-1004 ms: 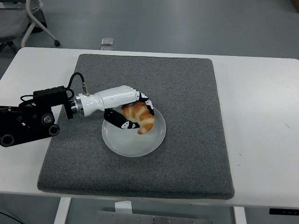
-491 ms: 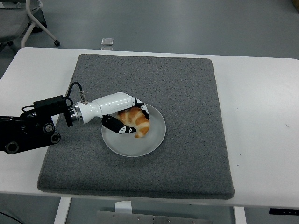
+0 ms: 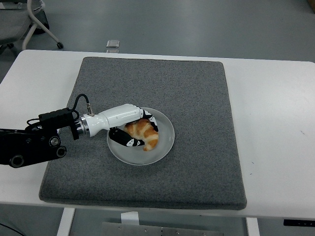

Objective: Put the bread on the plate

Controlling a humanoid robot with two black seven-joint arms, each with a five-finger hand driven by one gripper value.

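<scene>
Status: golden-brown croissant-shaped bread [image 3: 143, 133] lying on round white plate [image 3: 165, 142], near plate centre, on grey felt mat [image 3: 197, 98] over white counter [image 3: 275, 123]. Left hand [image 3: 132, 129], white-shelled with black fingers, curled around bread from the left, fingertips [image 3: 129, 142] wrapped around its far right side; grasp apparently not yet let go. Right arm out of view. Recommended: open fingers slowly, slide out low and leftward, avoid dragging bread toward rim or lifting plate edge. Risk judged minor: bread rolling with thumb.
</scene>
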